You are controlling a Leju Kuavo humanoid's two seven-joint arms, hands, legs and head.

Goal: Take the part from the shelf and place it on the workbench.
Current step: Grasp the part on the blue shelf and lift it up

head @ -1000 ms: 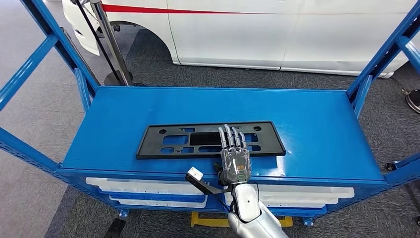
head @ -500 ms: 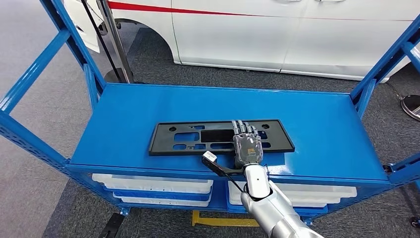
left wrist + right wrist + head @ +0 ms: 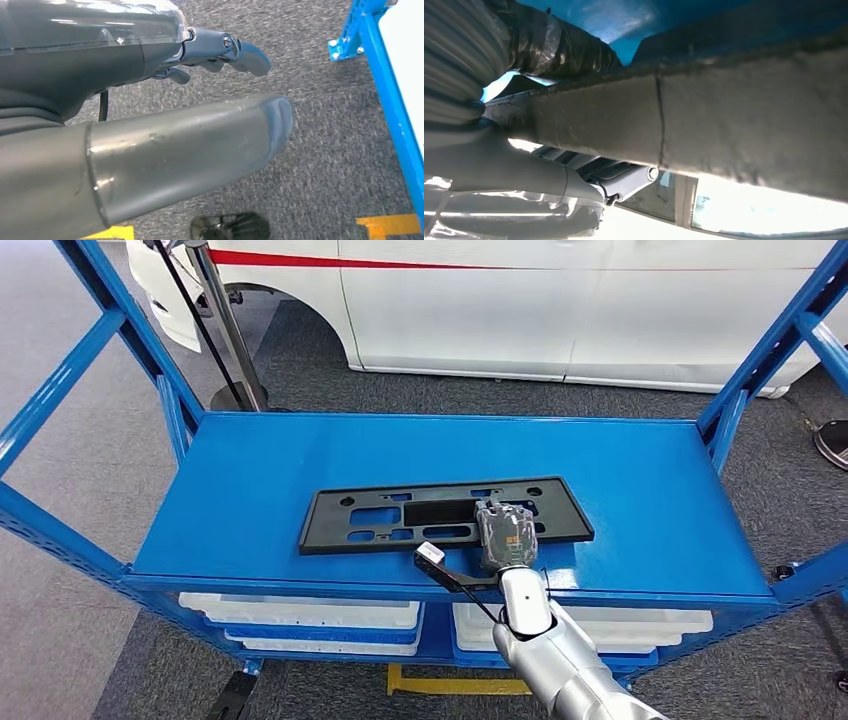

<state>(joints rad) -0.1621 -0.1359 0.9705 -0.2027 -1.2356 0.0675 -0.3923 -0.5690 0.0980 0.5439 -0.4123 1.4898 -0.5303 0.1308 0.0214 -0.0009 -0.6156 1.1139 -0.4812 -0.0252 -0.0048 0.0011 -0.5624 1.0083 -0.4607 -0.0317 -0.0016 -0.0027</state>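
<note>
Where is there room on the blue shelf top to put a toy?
The blue metal shelf top is bare left of the flat black plastic part, behind it, and right of it. The front middle is crowded by the right hand.

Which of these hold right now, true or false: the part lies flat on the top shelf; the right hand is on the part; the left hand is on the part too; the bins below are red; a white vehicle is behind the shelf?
1. The black part lies flat on the blue shelf. True.
2. The right hand is on the part's near edge. True.
3. The left hand is on the part too. False: it hangs over grey carpet.
4. The bins below are red. False: they are white.
5. A white vehicle stands behind the shelf. True.
</note>
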